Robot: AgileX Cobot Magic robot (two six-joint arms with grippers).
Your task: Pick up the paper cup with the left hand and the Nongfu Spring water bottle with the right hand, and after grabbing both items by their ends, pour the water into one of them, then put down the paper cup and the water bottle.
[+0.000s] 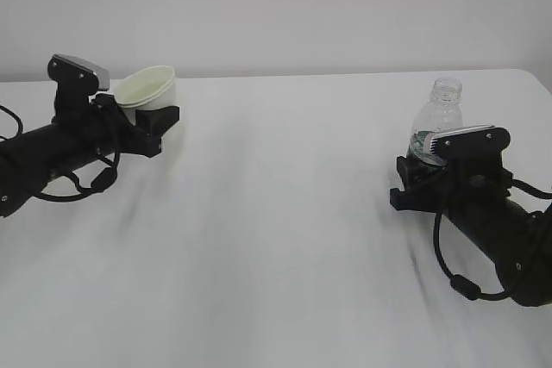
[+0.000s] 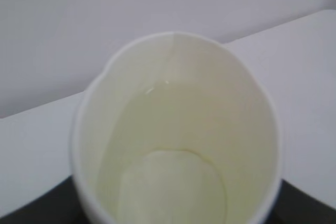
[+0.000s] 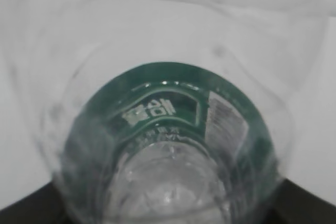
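White table bare between two low arms, set well apart, leaving room to bring both things together. Right jaws clamped on the lower body of the upright bottle, open neck up, nothing spilling. Left jaws gripping the cup near its base, mouth tilted, a little water seemingly inside.

one paper cup, white, cream inside, with one shallow pool of water at its bottom. one nongfu spring water bottle, clear, capless, with one dark green label band. two black arms, each ending in one gripper: left gripper, right gripper. one white table.
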